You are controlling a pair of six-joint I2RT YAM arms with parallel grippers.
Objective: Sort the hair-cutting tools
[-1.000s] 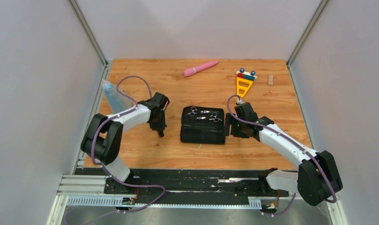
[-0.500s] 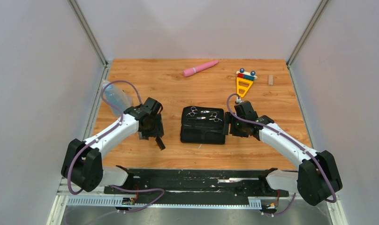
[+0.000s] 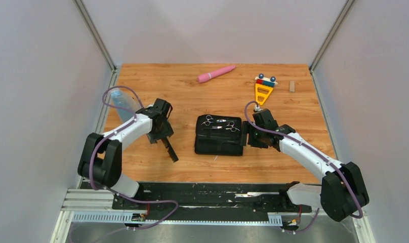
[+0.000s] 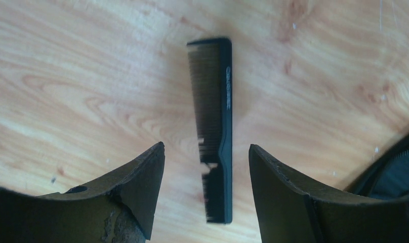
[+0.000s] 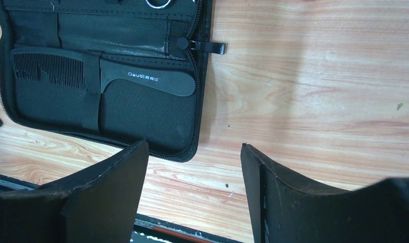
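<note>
Both arms with jaws apart, one comb loose on the wood.
From above: shows the left gripper (image 3: pixel 162 135), jaws spread and empty, just behind a slim black comb (image 3: pixel 170 151) lying flat on the table (image 3: pixel 141 167), left of the open black case (image 3: pixel 212 148); puts the first scissors (image 3: pixel 207 120) and the second scissors (image 3: pixel 232 126) in the case's far half, and the right gripper (image 3: pixel 247 136), jaws likewise apart, at its right edge; leaves the pink wand (image 3: pixel 216 73) well apart at the back. From the left wrist: frames the comb (image 4: pixel 217 116) between the spread fingers (image 4: pixel 141 182), seemingly touching neither. From the right wrist: shows the handled comb (image 5: pixel 141 80) tucked under a strap inside the case (image 5: pixel 131 111), with the right gripper (image 5: pixel 193 146) open, nothing clamped, over the case's corner and bare wood.
</note>
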